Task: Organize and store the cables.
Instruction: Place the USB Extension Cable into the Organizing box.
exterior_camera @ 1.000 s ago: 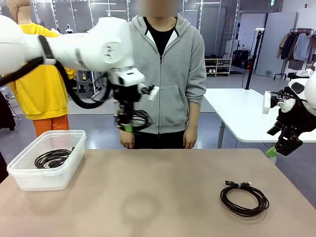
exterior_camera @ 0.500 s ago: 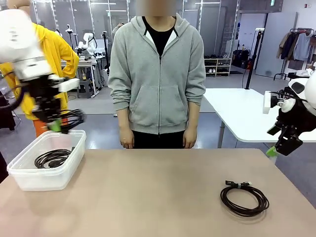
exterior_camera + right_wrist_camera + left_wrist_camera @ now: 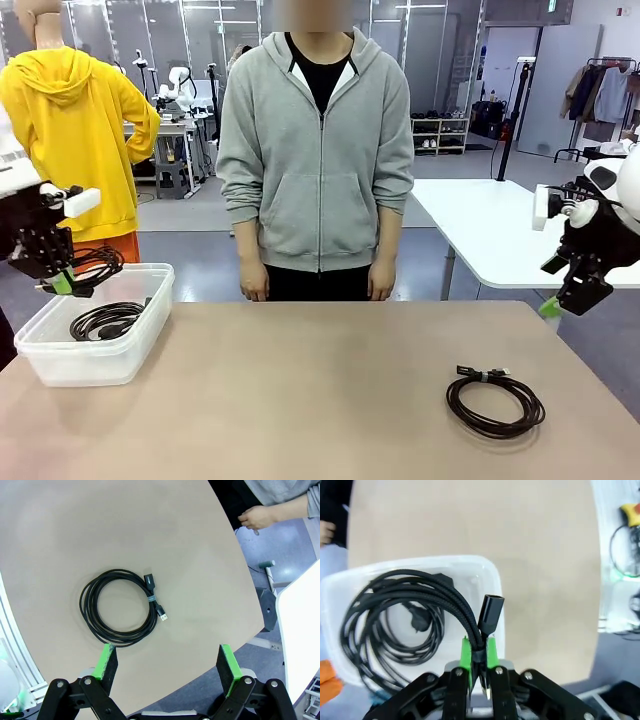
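Left jaws were pinched on a braided cable coil [image 3: 437, 594], which hung just past them over the clear bin [image 3: 492, 587]. Another coiled cable [image 3: 105, 322] lay inside. We judged it best to centre, lower inside the walls, then release. Right jaws stood spread, with the tied USB cable [image 3: 122, 607] well beyond them on the tabletop [image 3: 100, 530].

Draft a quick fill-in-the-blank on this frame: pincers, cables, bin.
1. The left pincer is ___ on a coiled black cable above the translucent plastic bin.
2. Inside the bin lies ___ other coiled black cable.
3. The right pincer, jaws ___, faces the tied black cable loop on the beige table.
Missing: shut; one; open.
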`<action>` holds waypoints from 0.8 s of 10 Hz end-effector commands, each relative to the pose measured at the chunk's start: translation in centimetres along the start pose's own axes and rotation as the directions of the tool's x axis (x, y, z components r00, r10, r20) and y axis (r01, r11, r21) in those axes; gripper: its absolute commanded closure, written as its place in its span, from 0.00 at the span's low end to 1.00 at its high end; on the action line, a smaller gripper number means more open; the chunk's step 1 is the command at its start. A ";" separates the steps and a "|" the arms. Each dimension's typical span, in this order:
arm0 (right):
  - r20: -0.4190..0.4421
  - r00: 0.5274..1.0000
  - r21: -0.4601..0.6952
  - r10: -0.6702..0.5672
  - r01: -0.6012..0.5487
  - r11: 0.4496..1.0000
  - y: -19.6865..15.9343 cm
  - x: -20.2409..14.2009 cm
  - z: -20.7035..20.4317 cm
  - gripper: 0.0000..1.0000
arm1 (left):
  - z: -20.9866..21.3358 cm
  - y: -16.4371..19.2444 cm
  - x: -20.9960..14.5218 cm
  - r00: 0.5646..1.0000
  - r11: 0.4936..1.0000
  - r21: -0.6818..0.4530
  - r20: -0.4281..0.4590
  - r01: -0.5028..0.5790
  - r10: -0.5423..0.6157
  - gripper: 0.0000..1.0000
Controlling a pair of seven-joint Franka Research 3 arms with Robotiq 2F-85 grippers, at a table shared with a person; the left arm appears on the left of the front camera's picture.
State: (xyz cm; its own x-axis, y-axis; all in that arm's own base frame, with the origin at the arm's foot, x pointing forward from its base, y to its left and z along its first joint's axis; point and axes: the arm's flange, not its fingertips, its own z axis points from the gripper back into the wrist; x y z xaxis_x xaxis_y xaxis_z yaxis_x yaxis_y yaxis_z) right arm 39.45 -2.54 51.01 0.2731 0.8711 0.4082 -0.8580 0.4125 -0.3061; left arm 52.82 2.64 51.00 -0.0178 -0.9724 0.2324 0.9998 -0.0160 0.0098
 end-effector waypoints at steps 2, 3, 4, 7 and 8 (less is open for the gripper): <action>-0.001 1.000 0.001 -0.001 0.001 1.000 0.0 0.0 0.0 0.00 | -4.1 3.8 -1.2 0.996 0.998 -0.038 0.071 -0.048 0.051 0.86; -0.001 1.000 0.001 -0.001 0.001 1.000 0.0 0.0 0.0 0.00 | -6.2 5.0 -1.9 0.996 0.993 -0.072 0.026 -0.089 0.091 0.86; -0.001 1.000 0.001 -0.001 0.001 1.000 0.0 0.0 0.0 0.00 | -7.3 5.5 -2.2 0.994 0.990 -0.085 0.015 -0.110 0.112 0.86; -0.001 1.000 0.001 -0.001 0.001 1.000 0.0 0.0 0.0 0.00 | -8.1 6.0 -2.2 0.986 0.986 -0.054 -0.067 -0.158 0.154 0.33; -0.001 1.000 0.001 -0.001 0.001 1.000 0.0 0.0 0.0 0.00 | -8.1 5.9 -2.1 0.985 0.985 -0.058 -0.071 -0.162 0.158 0.13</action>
State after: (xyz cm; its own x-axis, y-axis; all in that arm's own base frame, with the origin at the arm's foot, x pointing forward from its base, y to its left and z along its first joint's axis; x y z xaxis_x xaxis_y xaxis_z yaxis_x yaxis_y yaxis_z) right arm 39.45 -2.54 51.01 0.2731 0.8711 0.4082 -0.8580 0.4125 -0.3061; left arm 58.48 2.88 42.46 0.1272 -0.9738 0.1884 0.9889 0.1098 -0.1000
